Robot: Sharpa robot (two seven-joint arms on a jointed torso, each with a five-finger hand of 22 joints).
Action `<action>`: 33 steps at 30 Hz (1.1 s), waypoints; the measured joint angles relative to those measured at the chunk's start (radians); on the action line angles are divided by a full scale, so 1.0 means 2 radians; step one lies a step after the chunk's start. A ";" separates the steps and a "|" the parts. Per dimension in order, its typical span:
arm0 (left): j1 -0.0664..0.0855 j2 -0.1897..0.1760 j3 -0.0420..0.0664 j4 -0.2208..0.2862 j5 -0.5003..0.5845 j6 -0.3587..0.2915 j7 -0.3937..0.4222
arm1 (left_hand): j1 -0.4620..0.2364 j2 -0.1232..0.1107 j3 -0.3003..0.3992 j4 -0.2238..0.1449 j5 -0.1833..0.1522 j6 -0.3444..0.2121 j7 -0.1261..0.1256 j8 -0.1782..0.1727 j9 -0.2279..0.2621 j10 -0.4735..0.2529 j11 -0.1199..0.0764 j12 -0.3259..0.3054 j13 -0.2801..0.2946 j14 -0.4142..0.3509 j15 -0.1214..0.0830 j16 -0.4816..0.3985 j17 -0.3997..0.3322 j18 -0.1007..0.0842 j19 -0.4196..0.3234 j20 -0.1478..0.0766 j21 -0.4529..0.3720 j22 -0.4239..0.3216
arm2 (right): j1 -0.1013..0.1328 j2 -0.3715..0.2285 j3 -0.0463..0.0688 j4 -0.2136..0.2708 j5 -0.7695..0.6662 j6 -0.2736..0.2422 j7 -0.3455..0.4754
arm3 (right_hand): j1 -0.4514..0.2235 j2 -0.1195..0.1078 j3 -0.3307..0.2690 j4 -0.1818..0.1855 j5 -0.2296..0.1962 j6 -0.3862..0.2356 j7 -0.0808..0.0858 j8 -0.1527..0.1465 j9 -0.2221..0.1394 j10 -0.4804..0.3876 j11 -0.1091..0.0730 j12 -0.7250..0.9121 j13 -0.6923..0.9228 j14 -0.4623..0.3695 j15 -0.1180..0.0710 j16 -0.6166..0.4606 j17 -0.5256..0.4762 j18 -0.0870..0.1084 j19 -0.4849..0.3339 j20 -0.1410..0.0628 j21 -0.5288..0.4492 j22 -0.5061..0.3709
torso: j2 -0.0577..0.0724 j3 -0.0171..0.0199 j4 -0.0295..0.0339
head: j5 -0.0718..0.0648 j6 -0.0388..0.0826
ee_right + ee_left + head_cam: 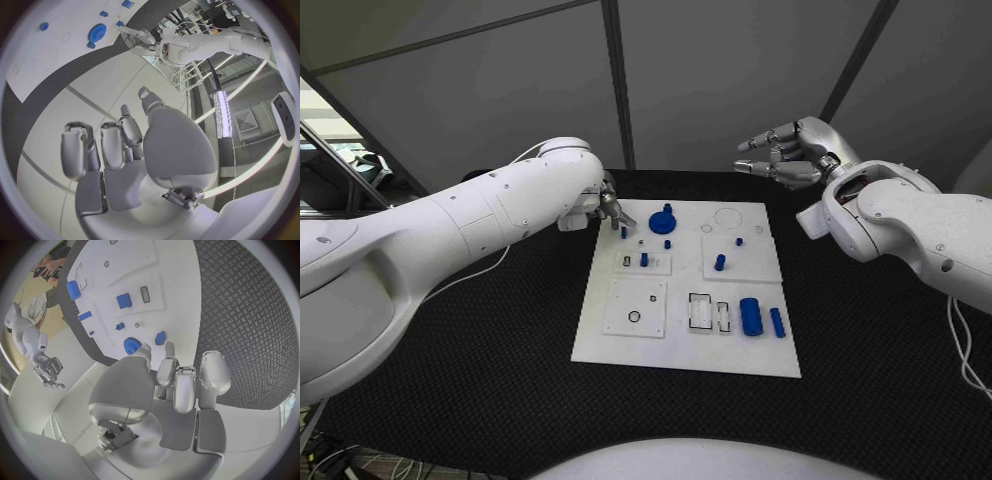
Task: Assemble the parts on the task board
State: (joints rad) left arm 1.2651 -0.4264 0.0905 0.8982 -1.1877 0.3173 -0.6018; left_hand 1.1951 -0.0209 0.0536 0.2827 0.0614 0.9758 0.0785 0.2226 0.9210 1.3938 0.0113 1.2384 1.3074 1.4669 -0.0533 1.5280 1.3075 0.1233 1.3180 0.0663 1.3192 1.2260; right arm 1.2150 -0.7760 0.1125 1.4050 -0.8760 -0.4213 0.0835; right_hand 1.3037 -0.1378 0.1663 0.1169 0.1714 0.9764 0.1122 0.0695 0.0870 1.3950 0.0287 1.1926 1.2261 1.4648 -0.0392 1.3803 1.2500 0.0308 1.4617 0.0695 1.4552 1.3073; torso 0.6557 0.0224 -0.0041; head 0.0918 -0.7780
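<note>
The left hand (607, 212) hovers at the far left corner of the white task board (625, 345), fingertips pointing down just beside a small blue peg (623, 232). In the left wrist view its fingers (185, 385) lie loosely curled side by side with nothing between them, so it reads as empty, not yet gripping a part.

Just right of that hand, on the far part of the board, sits a round blue gear (662, 222) with a short stem, and near it a few small blue pegs stand upright. Nearer the robot, at the board's left, are two raised white blocks, the farther one carrying a small blue insert (643, 259). Towards the near right lie a blue cylinder (750, 316) and a slimmer blue bar (777, 322), both flat and side by side.

These parts look like stiff, light plastic, probably smooth and apt to slip or roll. The pegs would best be pinched at their sides near the top, the gear by its stem or rim, the cylinder across its middle.

At the far right, the right hand (785, 155) hangs in the air beyond the board, fingers curled in, holding nothing.

No brand, label or legible writing can be made out anywhere.
</note>
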 measured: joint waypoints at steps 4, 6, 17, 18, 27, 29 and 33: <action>0.000 0.001 0.000 -0.003 -0.001 0.005 0.001 | 0.002 0.002 0.000 0.000 0.000 0.000 0.000 0.002 0.000 0.000 0.000 0.000 0.000 0.000 0.000 0.000 0.000 0.000 0.000 0.000 0.000 0.001 | 0.000 0.001 0.000 0.000 0.000 0.000 0.000 | 0.000 0.000 0.000 0.000 0.000 0.000 0.000 0.000 0.000 0.000 0.000 0.000 0.000 0.000 0.000 0.000 0.000 0.000 0.000 0.000 0.000 0.000 | 0.000 0.0000 0.0003 | 0.000 0.000; -0.001 0.002 0.000 -0.004 -0.001 0.008 0.002 | 0.002 0.002 0.000 0.000 0.000 0.000 0.000 0.002 0.000 0.000 0.000 0.000 0.000 0.000 0.000 0.000 0.000 0.000 0.000 0.000 0.000 0.001 | 0.000 0.001 0.000 -0.001 0.000 0.000 0.000 | 0.000 0.000 0.000 0.000 0.000 0.000 0.000 0.000 0.000 0.000 0.000 0.000 0.000 0.000 0.000 0.000 0.000 0.000 0.000 0.000 0.000 0.000 | 0.000 0.0002 0.0005 | 0.000 0.000; -0.002 0.004 0.000 -0.004 -0.002 0.017 0.004 | 0.017 0.017 0.002 -0.005 0.000 0.000 0.000 0.011 0.004 -0.002 -0.002 0.000 0.000 0.000 0.000 0.000 0.000 0.000 0.000 0.000 0.000 0.002 | 0.000 0.003 0.000 -0.002 0.000 0.000 0.000 | -0.001 0.001 0.000 0.000 0.000 0.000 0.000 0.000 0.000 0.000 0.000 0.000 0.000 0.000 0.000 0.000 0.000 0.000 0.000 0.000 0.000 0.000 | -0.001 0.0002 0.0005 | 0.000 0.000; -0.002 0.004 0.000 -0.004 -0.002 0.017 0.004 | 0.020 0.021 0.002 -0.005 0.000 0.000 0.000 0.011 0.005 -0.002 -0.002 0.000 0.000 0.000 0.000 0.000 0.000 0.000 0.000 0.000 0.000 0.002 | 0.000 0.003 0.000 -0.002 0.000 0.000 0.000 | -0.002 0.002 0.000 0.000 0.000 0.000 0.000 0.000 0.000 0.000 0.000 0.000 0.000 0.000 0.000 0.000 0.000 0.000 0.000 0.000 0.000 0.000 | -0.001 0.0001 0.0005 | 0.000 0.000; -0.003 0.005 0.000 -0.005 -0.002 0.016 0.007 | 0.039 0.045 0.011 -0.025 0.000 -0.003 -0.003 0.019 0.010 -0.003 -0.003 0.000 0.000 0.000 0.000 0.000 0.000 0.000 0.000 0.000 -0.002 0.003 | 0.000 0.004 0.000 -0.002 0.000 0.001 0.000 | -0.003 0.003 0.000 0.000 0.000 0.000 0.000 0.000 0.000 0.000 0.000 0.000 0.000 0.000 0.000 0.000 0.000 0.000 0.000 0.000 0.000 0.000 | -0.001 0.0003 0.0002 | 0.000 -0.001; -0.003 0.005 0.000 -0.005 -0.002 0.015 0.008 | 0.046 0.051 0.015 -0.033 0.000 -0.005 -0.005 0.021 0.011 -0.004 -0.003 0.000 0.001 0.000 0.000 0.000 0.000 0.000 0.000 0.000 -0.002 0.004 | 0.000 0.004 0.000 -0.003 0.000 0.001 0.000 | -0.003 0.003 0.000 0.000 0.000 0.000 0.000 0.000 0.000 0.000 0.000 0.000 0.000 0.000 0.000 0.000 0.000 0.000 0.000 0.000 0.000 0.000 | -0.001 0.0003 0.0002 | 0.000 -0.001; -0.003 0.006 0.000 -0.005 -0.002 0.011 0.011 | 0.067 0.064 0.029 -0.057 0.002 -0.010 -0.006 0.023 0.013 -0.006 -0.002 0.000 0.002 0.000 0.000 0.000 0.000 0.000 0.000 0.000 -0.002 0.005 | 0.000 0.005 0.000 -0.003 0.000 0.001 0.000 | -0.003 0.003 0.000 0.000 0.000 0.000 0.000 0.000 0.000 0.000 0.000 0.000 0.000 0.000 0.000 0.000 0.000 0.000 0.000 0.000 0.000 0.000 | -0.001 0.0004 0.0002 | 0.000 -0.001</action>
State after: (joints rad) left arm 1.2600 -0.4151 0.0901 0.8890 -1.1913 0.3392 -0.5801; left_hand 1.3292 0.1071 0.1121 0.1685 0.0655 0.9551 0.0661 0.2681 0.9464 1.3826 0.0078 1.2384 1.3107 1.4669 -0.0533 1.5280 1.3075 0.1233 1.3181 0.0664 1.3153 1.2370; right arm 1.2149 -0.7668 0.1125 1.3995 -0.8761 -0.4192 0.0842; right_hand 1.2985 -0.1326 0.1663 0.1169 0.1714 0.9764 0.1122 0.0695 0.0869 1.3951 0.0287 1.1927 1.2262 1.4649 -0.0392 1.3803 1.2501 0.0307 1.4617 0.0695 1.4552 1.3073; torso 0.6545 0.0232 -0.0036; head 0.0917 -0.7806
